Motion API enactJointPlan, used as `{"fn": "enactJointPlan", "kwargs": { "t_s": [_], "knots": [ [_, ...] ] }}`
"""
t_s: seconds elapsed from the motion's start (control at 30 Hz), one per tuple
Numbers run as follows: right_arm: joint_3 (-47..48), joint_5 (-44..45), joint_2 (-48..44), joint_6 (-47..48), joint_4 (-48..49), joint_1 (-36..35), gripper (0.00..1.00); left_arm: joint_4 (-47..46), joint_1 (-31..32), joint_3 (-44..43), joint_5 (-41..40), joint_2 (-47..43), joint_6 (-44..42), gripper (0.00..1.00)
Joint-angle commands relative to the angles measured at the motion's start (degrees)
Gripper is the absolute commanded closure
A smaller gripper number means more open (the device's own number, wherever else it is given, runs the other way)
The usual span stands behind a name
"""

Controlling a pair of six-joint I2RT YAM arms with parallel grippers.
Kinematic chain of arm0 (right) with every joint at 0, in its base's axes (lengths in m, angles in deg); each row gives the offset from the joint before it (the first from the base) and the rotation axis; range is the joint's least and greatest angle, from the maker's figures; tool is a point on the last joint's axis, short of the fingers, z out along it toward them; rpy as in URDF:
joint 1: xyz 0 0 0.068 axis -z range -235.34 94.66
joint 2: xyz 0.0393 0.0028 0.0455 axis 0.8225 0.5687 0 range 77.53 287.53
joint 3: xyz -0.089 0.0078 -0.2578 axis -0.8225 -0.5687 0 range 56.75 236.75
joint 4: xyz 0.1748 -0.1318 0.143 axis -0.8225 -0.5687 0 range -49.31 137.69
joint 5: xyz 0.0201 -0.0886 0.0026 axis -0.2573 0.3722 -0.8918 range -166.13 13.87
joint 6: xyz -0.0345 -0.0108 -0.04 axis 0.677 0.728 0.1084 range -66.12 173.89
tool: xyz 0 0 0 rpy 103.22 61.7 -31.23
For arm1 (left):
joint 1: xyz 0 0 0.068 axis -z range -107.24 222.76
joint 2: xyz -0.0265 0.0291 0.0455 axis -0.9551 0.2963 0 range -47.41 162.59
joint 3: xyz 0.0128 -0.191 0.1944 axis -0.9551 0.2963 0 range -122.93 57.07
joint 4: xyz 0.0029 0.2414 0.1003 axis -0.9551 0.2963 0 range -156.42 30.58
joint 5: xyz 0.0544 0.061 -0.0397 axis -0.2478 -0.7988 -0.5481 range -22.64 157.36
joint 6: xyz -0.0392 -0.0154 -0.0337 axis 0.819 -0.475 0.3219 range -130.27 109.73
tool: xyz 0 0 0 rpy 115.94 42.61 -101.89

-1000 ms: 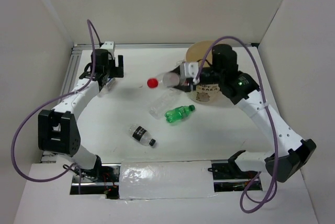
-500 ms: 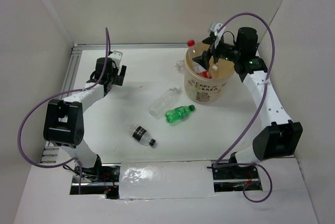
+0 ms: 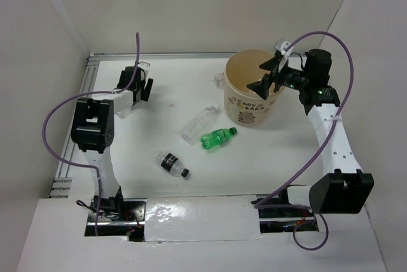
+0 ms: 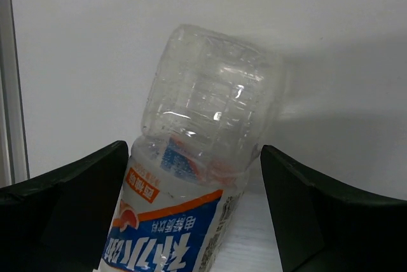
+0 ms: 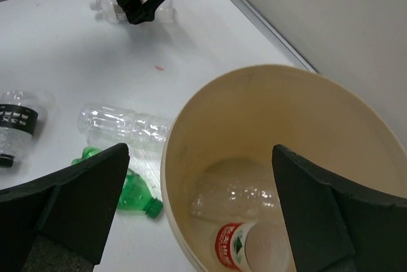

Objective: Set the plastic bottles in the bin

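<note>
The left jaws stand open astride a clear bottle [image 4: 210, 132] lying on the table [image 3: 146, 132], not yet clamped; they should close squarely on its body before lifting. The right jaws hang spread and empty over the bin [image 3: 249, 114], and only the right wrist view shows a red-labelled bottle [image 5: 232, 246] on its floor.

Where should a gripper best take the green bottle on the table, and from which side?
Grip the green bottle across the middle of its body, coming straight down. It lies on its side, so close the jaws across its long axis; the clear bottle lies close to its base.
</note>
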Motion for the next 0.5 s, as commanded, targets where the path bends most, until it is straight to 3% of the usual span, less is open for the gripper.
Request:
{"fn": "enactJointPlan", "kwargs": {
  "t_s": [0.0, 0.13, 0.17, 0.27, 0.3, 0.37, 0.43, 0.47],
  "knots": [
    [-2.7, -2.2, -2.7, -2.0, -1.2, 2.5, 0.0, 2.5, -1.2, -2.9, 3.0, 1.7, 0.5, 0.04],
    [-5.3, -4.0, -4.1, -2.6, -0.2, 4.1, 0.0, 7.2, -1.9, -4.4, 8.1, 1.1, 2.8, 0.24],
    [-5.3, -4.0, -4.7, -2.6, -0.2, 4.8, 0.0, 8.7, -1.9, -5.1, 8.6, 0.6, 2.8, 0.38],
    [-6.4, -5.3, -5.4, -2.1, -0.2, 6.1, 0.0, 11.6, -1.3, -6.5, 11.1, -3.6, 3.3, 0.65],
    [-6.4, -5.3, -5.4, -2.1, -0.7, 6.1, 0.01, 12.5, -0.4, -7.2, 12.0, -5.4, 5.0, 0.71],
    [-6.4, -5.3, -5.4, -2.1, -1.6, 7.3, 0.11, 14.6, 2.0, -9.2, 15.0, -10.7, 5.0, 0.74],
    [-6.4, -7.5, -4.8, 1.3, -5.7, 9.1, 0.33, 15.9, 4.0, -11.7, 19.7, -16.5, 6.8, 0.76],
    [-6.4, -8.3, -4.2, 2.2, -7.9, 9.6, 0.79, 15.9, 6.4, -12.6, 22.6, -18.4, 8.0, 0.77]
  ]
}}
